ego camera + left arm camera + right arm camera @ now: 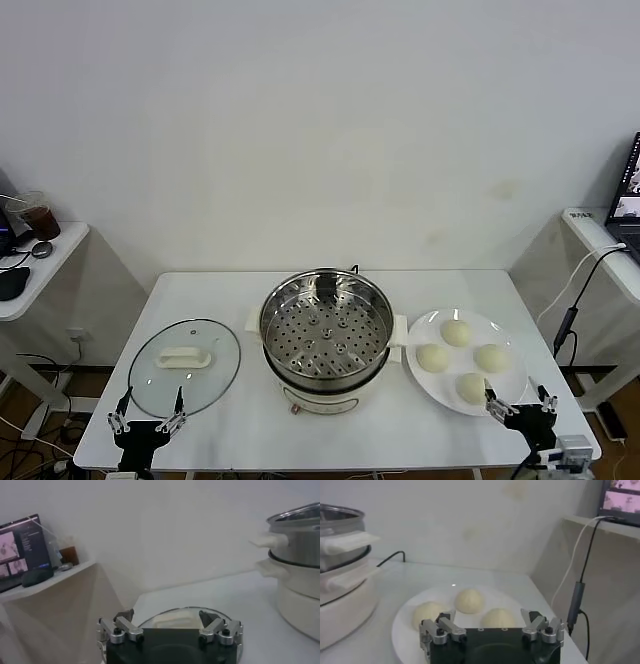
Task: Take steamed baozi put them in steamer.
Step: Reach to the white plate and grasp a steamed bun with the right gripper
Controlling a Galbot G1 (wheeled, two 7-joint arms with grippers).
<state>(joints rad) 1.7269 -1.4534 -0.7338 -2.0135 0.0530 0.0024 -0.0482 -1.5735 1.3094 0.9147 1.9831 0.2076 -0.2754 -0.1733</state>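
The steamer, a shiny perforated basket in a cream-white pot base, stands at the table's middle and is empty. Several cream-white baozi lie on a white plate to its right. My right gripper is open and empty at the plate's near edge, just in front of the nearest baozi. In the right wrist view the gripper faces three baozi. My left gripper is open and empty at the near left edge of the table. In the left wrist view the left gripper sits before the lid, with the steamer off to one side.
A round glass lid with a white handle lies flat left of the steamer, also in the left wrist view. Side tables stand on both sides: the left holds a cup, the right a laptop and a hanging cable.
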